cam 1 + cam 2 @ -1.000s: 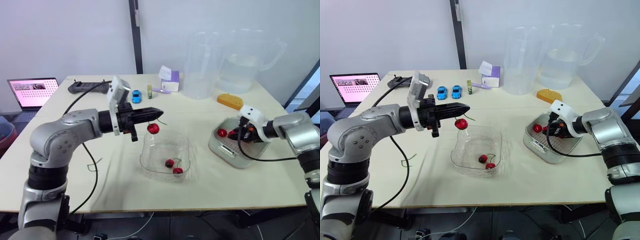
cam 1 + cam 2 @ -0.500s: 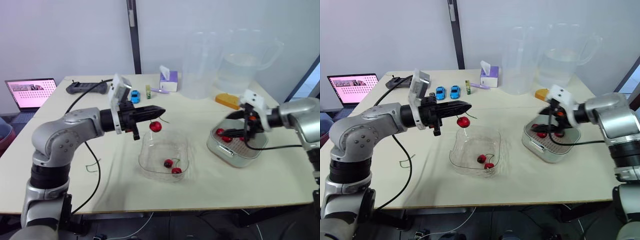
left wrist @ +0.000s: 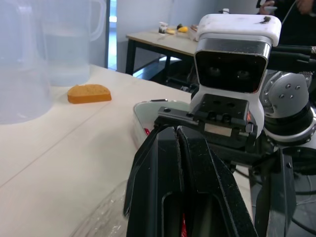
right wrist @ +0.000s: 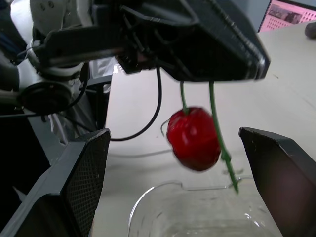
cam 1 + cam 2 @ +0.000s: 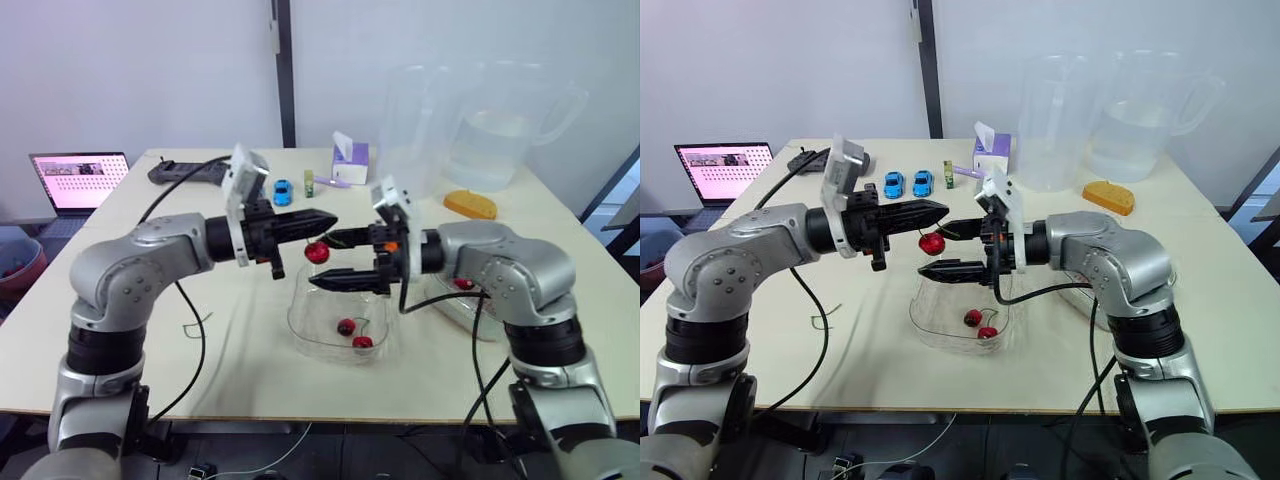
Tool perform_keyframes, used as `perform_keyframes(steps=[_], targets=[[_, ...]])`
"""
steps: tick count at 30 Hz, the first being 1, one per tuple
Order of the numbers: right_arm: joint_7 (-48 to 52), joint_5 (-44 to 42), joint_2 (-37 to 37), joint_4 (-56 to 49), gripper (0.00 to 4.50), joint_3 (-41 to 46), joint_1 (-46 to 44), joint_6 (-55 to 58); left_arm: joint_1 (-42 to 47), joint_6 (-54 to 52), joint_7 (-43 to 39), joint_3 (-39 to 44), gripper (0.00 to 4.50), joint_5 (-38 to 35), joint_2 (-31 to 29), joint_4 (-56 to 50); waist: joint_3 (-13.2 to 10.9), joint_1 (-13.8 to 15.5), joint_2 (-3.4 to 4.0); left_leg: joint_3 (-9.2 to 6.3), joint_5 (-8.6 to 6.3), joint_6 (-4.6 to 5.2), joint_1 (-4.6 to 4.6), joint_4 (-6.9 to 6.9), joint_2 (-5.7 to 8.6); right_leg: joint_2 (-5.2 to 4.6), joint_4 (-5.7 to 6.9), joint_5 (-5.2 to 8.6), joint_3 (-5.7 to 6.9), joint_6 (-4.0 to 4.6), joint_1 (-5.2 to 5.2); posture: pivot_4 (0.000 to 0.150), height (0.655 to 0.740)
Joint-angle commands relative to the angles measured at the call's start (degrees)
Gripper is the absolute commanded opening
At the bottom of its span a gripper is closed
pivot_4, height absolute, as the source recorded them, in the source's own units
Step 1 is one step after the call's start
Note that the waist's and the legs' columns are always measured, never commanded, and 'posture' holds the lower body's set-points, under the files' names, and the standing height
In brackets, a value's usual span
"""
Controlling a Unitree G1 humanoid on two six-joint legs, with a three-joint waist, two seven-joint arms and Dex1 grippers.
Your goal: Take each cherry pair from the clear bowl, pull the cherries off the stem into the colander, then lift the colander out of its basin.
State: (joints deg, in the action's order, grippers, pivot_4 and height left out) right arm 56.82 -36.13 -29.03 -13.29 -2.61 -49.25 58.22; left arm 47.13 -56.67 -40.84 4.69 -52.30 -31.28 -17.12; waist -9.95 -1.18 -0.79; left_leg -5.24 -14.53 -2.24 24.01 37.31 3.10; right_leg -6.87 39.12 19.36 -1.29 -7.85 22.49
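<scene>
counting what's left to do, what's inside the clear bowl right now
One cherry pair lies in the clear bowl. The open right end effector covers its far part, so anything under there cannot be seen.

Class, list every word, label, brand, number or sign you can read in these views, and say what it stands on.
No text here is legible.
Laptop screen: rows of small marks on pink, too small to read.
Purple box: any print is too blurred to read.
Small bottle: its label is too small to read.
</scene>
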Motion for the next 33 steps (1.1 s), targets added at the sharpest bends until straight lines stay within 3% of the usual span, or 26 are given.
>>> perform_keyframes(steps=[1,4,8,20,32,33], targets=[[-1.93,-2.3,1.14,-0.24,4.43,2.33,-0.64,-0.44,0.99,1.22,0.43,0.67,0.0,-0.44,0.05,-2.27,0.0,-0.09,0.0,0.0,0.0,0.0,0.0,-0.01,0.0,0.0,0.0,0.0,0.0,0.0,0.01,0.15,0.7371],[-2.23,-2.8,1.0,-0.01,3.63,1.58,-0.49,-0.37,0.76,1.23,0.27,0.74,0.0,-0.57,-0.06,-2.6,0.0,-0.25,0.0,0.0,0.0,0.0,0.0,-0.04,0.0,0.03,0.02,0.0,0.0,0.0,0.05,0.15,0.7371],[-2.54,-2.6,0.88,0.06,1.64,0.85,-0.19,-1.06,0.76,1.31,0.09,0.68,0.0,-0.46,-0.05,-2.6,0.0,-0.61,0.0,0.0,0.0,0.0,0.0,-0.04,0.0,0.03,0.02,0.0,0.0,0.0,0.04,0.15,0.7371],[-1.14,-1.75,-2.48,-1.08,1.64,-3.08,1.95,-1.21,0.58,1.4,0.18,0.67,0.0,-0.4,0.14,-2.46,0.0,-1.35,0.0,0.0,0.0,0.0,0.0,-0.08,0.0,0.04,0.02,0.0,0.01,0.0,0.05,0.15,0.7371],[-2.84,-4.41,-1.63,0.63,1.64,0.98,0.7,-1.44,0.64,2.07,-0.07,0.51,0.0,0.07,0.11,-1.98,0.0,-1.33,0.0,0.0,0.0,0.0,0.0,-0.08,0.0,0.03,0.01,0.0,0.01,0.0,0.05,0.15,0.7371],[-3.01,-4.77,-1.4,0.67,2.2,1.21,0.62,-1.28,0.7,2.1,-0.07,0.48,0.0,0.06,0.14,-1.96,0.0,-1.35,0.0,0.0,0.0,0.0,0.0,-0.08,0.0,0.03,0.01,0.0,0.01,0.0,0.05,0.15,0.7371]])
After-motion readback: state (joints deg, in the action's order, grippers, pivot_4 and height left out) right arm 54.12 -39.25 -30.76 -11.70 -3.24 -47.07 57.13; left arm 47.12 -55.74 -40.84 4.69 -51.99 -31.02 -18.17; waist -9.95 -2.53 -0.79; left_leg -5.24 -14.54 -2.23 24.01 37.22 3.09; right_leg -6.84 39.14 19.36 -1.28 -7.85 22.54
